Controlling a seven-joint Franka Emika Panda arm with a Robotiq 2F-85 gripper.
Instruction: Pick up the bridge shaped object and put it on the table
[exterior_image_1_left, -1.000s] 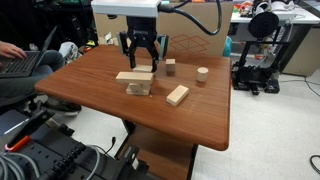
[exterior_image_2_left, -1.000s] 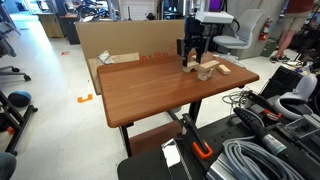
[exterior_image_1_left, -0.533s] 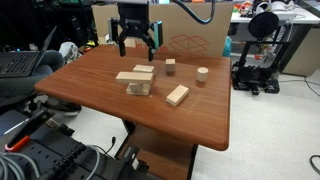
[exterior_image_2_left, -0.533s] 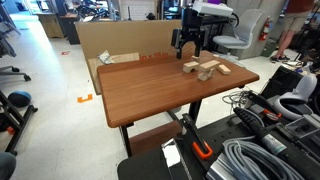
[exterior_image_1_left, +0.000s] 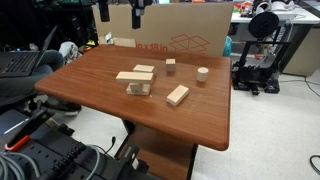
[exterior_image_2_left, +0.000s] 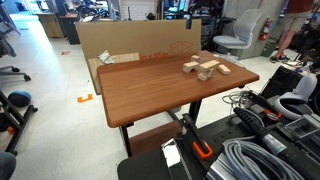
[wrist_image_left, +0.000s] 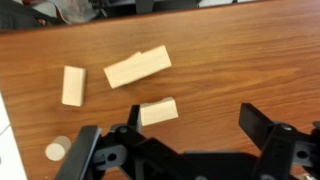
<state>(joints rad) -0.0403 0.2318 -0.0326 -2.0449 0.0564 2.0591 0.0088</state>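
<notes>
Fingers (wrist_image_left: 262, 125) cut off by wrist view's lower edge — blocks (exterior_image_2_left: 205, 68) large enough to tell apart

An exterior view looks down obliquely on the table (exterior_image_1_left: 200, 120) from close by; an exterior view takes the table (exterior_image_2_left: 150, 90) from farther off; the wrist view faces down onto it at a slant

The broad reddish-brown wooden table (exterior_image_1_left: 190, 120) is polished smooth and glossy. The pale bridge shaped object (exterior_image_1_left: 140, 89) and the flat pale wooden plank (exterior_image_1_left: 131, 75) are bare, matt wood. The brown cardboard box (exterior_image_1_left: 185, 40) looks dull and papery.
</notes>
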